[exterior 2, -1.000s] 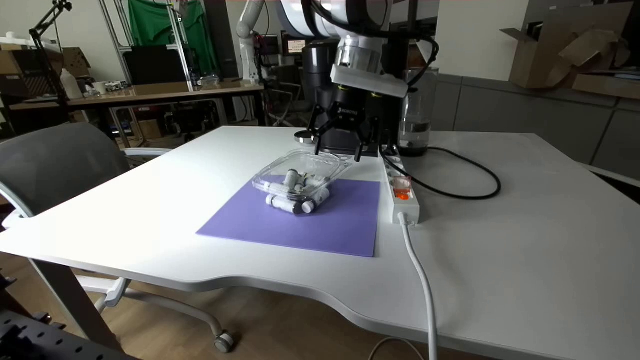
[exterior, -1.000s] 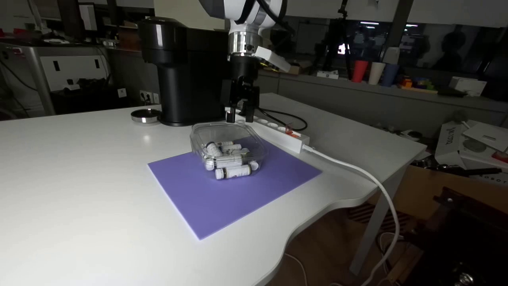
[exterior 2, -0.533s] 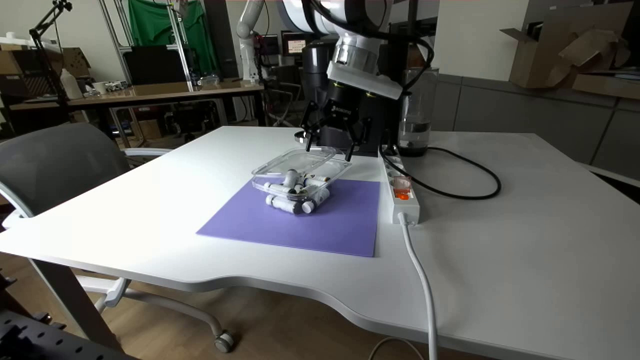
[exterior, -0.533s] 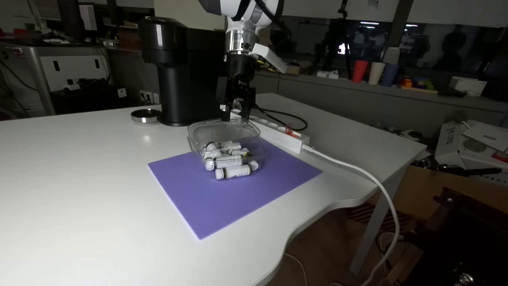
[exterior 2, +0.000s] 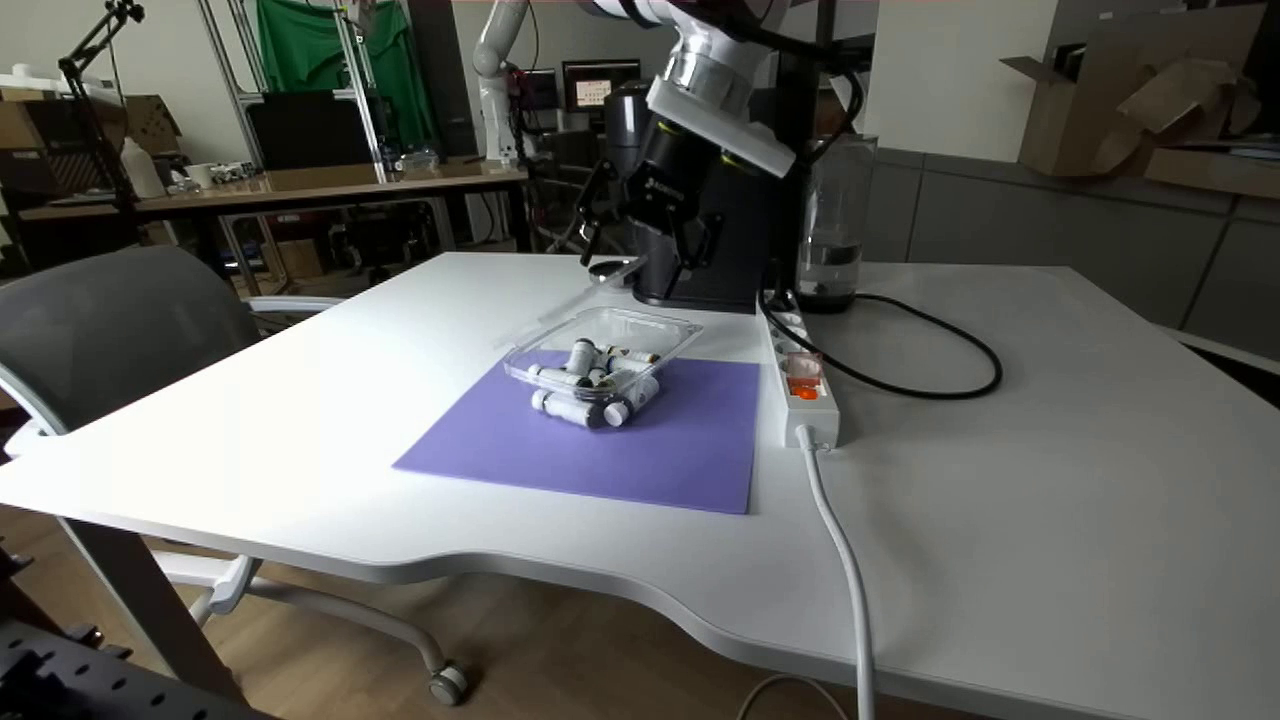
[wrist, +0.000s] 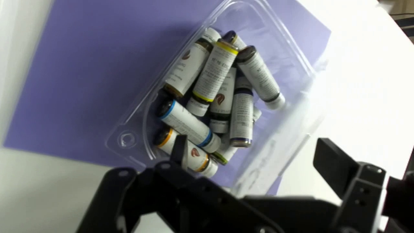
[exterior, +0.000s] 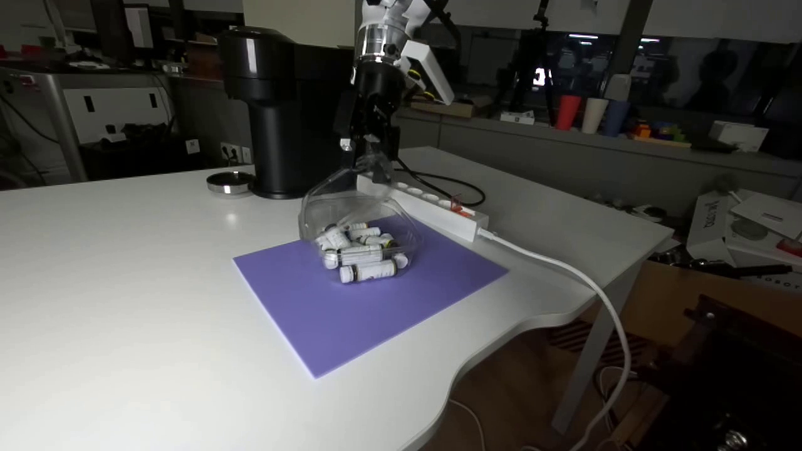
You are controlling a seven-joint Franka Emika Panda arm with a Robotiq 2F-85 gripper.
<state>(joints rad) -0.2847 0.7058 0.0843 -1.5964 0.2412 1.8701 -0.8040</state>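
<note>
A clear plastic container (wrist: 132,111) sits on a purple mat (wrist: 81,64) and holds several small bottles (wrist: 216,68) with white labels and white caps. Its clear lid (exterior 2: 575,300) is tilted up steeply from the container, on the chair side in that exterior view. My gripper (wrist: 257,155) stands open, its fingers (wrist: 334,166) far apart. Between them, in the wrist view, the raised lid (wrist: 275,145) shows blurred. In both exterior views the gripper (exterior: 371,164) is at the lid's upper edge, above the container's back rim. Whether a finger touches the lid I cannot tell.
Close behind the gripper rises a black coffee machine (exterior: 288,113), with a round metal dish (exterior: 230,182) beside it. A white power strip (exterior 2: 808,400) runs along the mat, and its white cable (exterior 2: 845,560) hangs over the table edge. A black cable (exterior 2: 940,394) loops behind.
The lid has swung up from lying low over the container to a steep tilt. My gripper has risen and tilted, shifting slightly toward the lid's side. The bottles lie as before.
</note>
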